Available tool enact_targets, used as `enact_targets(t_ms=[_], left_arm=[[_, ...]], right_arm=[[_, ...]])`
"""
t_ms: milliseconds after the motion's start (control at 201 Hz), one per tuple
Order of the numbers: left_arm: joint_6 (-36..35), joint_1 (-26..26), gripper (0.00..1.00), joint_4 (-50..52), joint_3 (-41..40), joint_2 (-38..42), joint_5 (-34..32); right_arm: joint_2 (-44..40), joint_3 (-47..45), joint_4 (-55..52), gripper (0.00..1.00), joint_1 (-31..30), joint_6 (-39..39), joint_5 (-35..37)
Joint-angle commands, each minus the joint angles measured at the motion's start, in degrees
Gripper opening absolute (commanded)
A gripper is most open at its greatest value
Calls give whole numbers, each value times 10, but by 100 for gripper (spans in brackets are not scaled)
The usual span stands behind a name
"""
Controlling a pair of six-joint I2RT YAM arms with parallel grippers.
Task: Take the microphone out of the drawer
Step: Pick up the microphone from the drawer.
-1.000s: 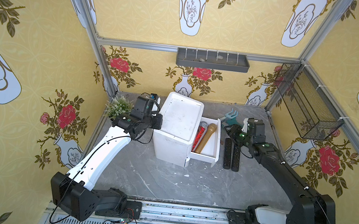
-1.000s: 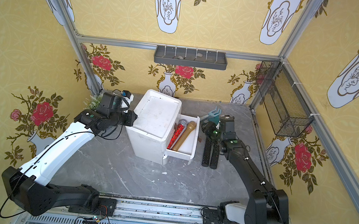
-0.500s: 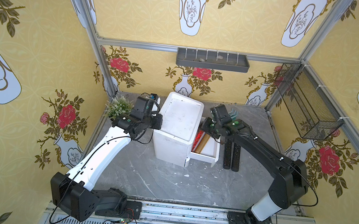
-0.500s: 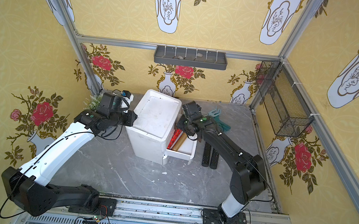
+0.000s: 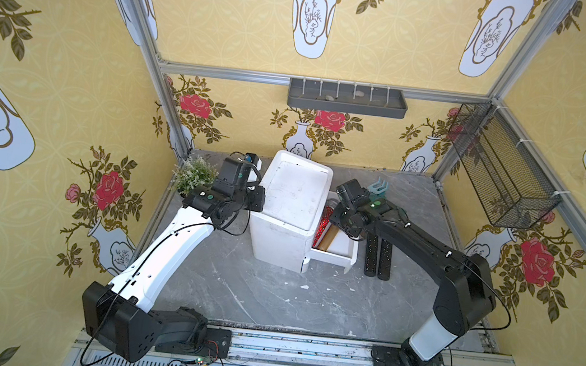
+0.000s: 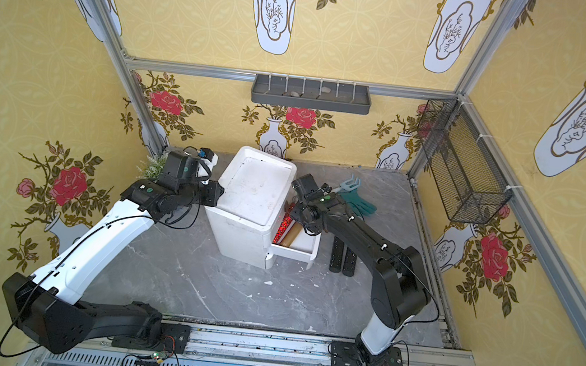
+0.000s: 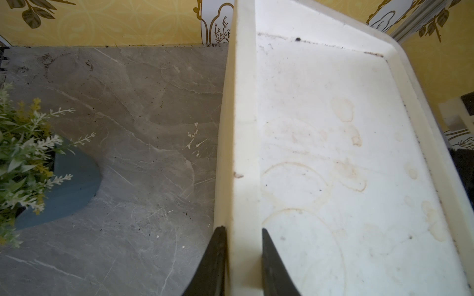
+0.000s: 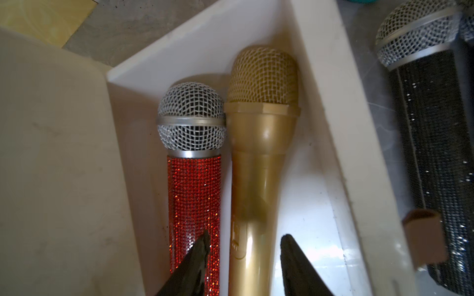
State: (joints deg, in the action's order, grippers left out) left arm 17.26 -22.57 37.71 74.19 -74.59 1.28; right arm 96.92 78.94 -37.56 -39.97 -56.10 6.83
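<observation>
**Right jaws astride the gold mic in the open drawer**

In both top views the white cabinet (image 5: 295, 195) stands at the centre of the frame on the grey table (image 5: 234, 290). Its drawer (image 5: 335, 258) is pulled out to the right. Two mics lie side by side inside: a gold mic (image 8: 259, 143) and a red mic (image 8: 195, 194), their heads touching.

The right gripper (image 8: 245, 237) is down in the drawer with its jaws open around the gold mic's handle. One finger (image 8: 197, 256) overlaps the red mic; the other is apart from the gold handle, with bare drawer floor between.

The left gripper (image 7: 243, 235) is clamped on the raised rim of the cabinet's top.

Two black mics (image 5: 379, 254) lie on the table just right of the drawer. A plant (image 5: 194, 176) stands left of the cabinet, near the left arm
</observation>
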Motion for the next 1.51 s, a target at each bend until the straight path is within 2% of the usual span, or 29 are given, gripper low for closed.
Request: enact_targets(t_ms=[0, 717, 1130, 1508], left_arm=[[31, 1, 0, 14, -10, -6, 11], [32, 1, 0, 16, -18, -2, 10], [32, 1, 0, 13, -18, -9, 10], [33, 1, 0, 13, -18, -11, 10]], right_arm=[[-4, -7, -5, 49, -1, -11, 12], [60, -7, 28, 47, -1, -11, -2], [33, -9, 38, 27, -5, 0, 25], [-6, 10, 38, 21, -13, 36, 72]])
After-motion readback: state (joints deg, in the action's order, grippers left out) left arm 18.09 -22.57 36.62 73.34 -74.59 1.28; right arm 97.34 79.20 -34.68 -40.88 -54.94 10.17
